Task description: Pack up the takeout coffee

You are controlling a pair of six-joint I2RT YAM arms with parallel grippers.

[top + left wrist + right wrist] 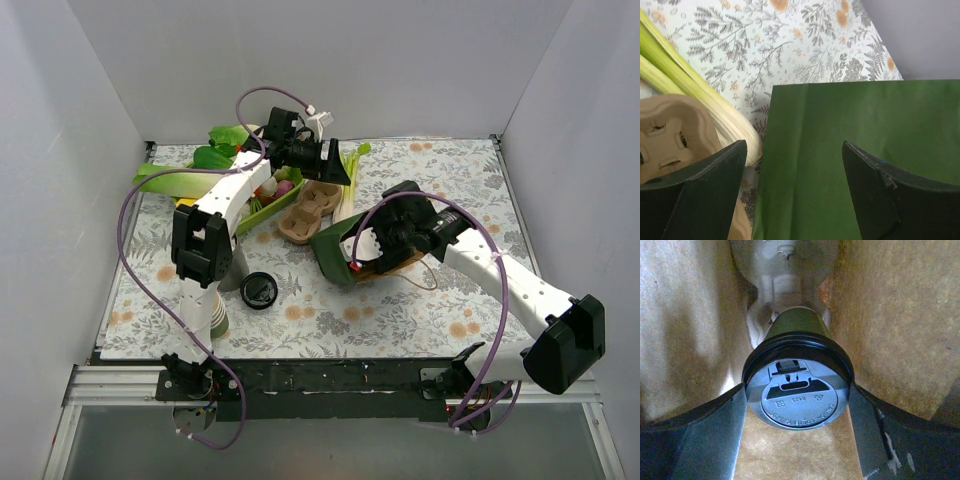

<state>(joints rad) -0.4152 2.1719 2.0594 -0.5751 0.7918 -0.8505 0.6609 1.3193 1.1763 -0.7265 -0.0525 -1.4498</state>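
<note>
Right claw [797, 390], clamped on the lidded coffee cup [796, 325], should seat it deep inside the paper bag [890, 315] before releasing; left claw [794, 150] hangs apart, empty.

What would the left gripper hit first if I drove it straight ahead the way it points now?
Most likely the green paper bag: its side fills the view between the open fingers of the left gripper. The celery and cup carrier lie off to the left. Depth is unclear.
</note>
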